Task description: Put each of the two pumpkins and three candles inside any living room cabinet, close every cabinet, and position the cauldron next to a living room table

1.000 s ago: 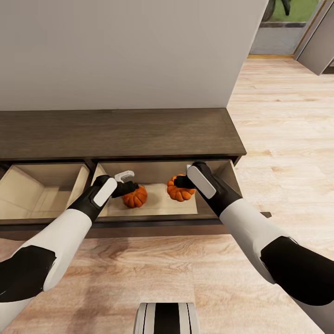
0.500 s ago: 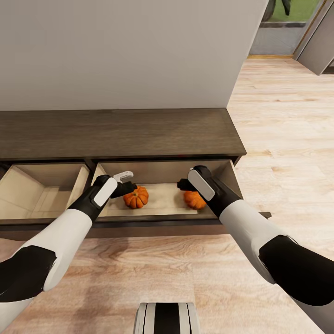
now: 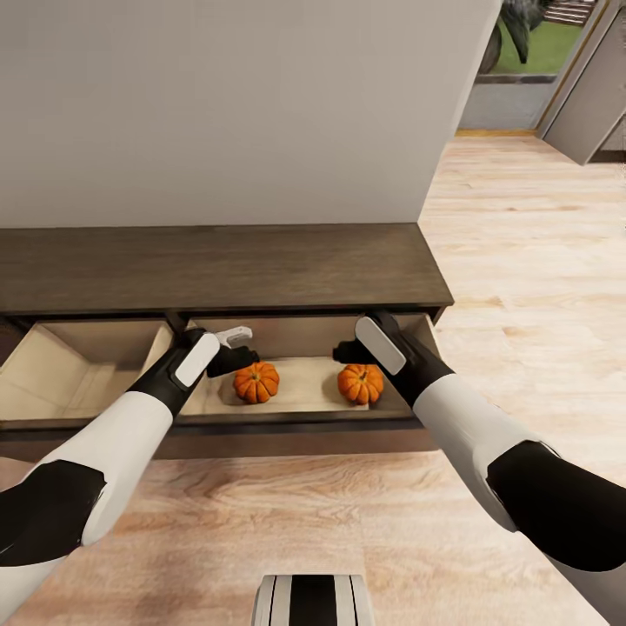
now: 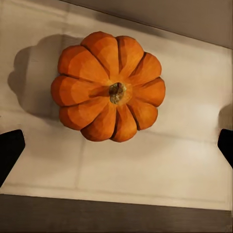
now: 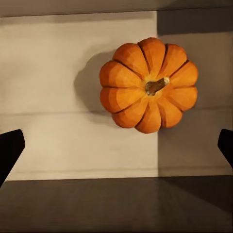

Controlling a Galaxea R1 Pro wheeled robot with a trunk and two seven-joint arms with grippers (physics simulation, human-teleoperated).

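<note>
The dark-brown cabinet (image 3: 226, 265) stands against the wall with two drawers pulled out. Two orange pumpkins lie on the pale floor of the right-hand drawer (image 3: 304, 422), one at the left (image 3: 256, 382) and one at the right (image 3: 361, 383). My left gripper (image 3: 237, 345) hovers open just above the left pumpkin (image 4: 109, 92), its dark fingertips (image 4: 10, 150) wide apart with nothing between them. Over the right pumpkin (image 5: 149, 85) my right gripper (image 3: 346, 352) also stands open, and its fingertips (image 5: 9, 148) touch nothing.
The left drawer (image 3: 78, 374) is open too, showing its beige inside. A plain wall rises behind the cabinet. Wooden floor (image 3: 522, 261) stretches to the right toward a doorway. My base (image 3: 313, 600) shows at the bottom edge.
The right gripper let go of its pumpkin, which dropped to the drawer floor and settled to the right. Both grippers lifted slightly. The camera tilted, shifting the whole picture down.
</note>
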